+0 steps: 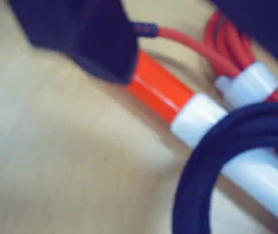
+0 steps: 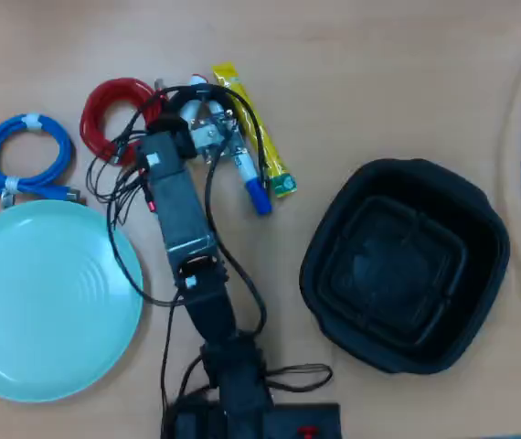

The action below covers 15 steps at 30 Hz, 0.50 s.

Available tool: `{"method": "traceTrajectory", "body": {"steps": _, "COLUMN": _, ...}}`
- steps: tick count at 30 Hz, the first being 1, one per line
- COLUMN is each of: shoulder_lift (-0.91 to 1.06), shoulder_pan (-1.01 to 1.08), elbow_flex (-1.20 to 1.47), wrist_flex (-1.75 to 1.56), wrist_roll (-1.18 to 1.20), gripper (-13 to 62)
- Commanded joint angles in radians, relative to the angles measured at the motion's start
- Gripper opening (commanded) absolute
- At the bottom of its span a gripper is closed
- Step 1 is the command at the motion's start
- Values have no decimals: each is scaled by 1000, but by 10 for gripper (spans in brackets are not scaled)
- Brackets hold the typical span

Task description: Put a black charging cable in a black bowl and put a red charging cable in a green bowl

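Your red cable [image 2: 105, 117] lies coiled on the bench [image 2: 379, 82] at far left in the overhead view, just beyond the green bowl [image 2: 46, 302] and right of a blue cable [image 2: 25, 155]. The wrist view shows its strands and white tie [image 1: 248, 83] close up, beside a red-and-white marker [image 1: 168, 95] and a dark coil [image 1: 212, 161], probably the black cable. Your claw [image 2: 201, 123] hovers at the red coil's right edge; it is parted, though wires cover it from above and the wrist view is blurred.

Aim for the coil's bundled part near the tie, keeping clear of the marker and the yellow packet [image 2: 256, 137]. The black bowl [image 2: 407, 265] sits empty at right. The black cable is hidden under the arm from above.
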Motion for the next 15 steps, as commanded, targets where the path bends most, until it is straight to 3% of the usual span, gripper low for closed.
{"method": "traceTrajectory", "body": {"steps": 1, "shoulder_lift": 8, "shoulder_pan": 26, "elbow_flex": -98, "wrist_flex": 29, "wrist_roll": 15, "gripper": 471}}
{"method": "traceTrajectory", "body": {"steps": 7, "shoulder_lift": -6, "shoulder_pan": 78, "elbow_flex": -104, "wrist_flex": 28, "wrist_roll": 11, "gripper": 470}}
{"method": "traceTrajectory", "body": {"steps": 15, "shoulder_lift": -196, "shoulder_pan": 106, "elbow_flex": -290, "wrist_flex": 54, "wrist_roll": 8, "gripper": 470}}
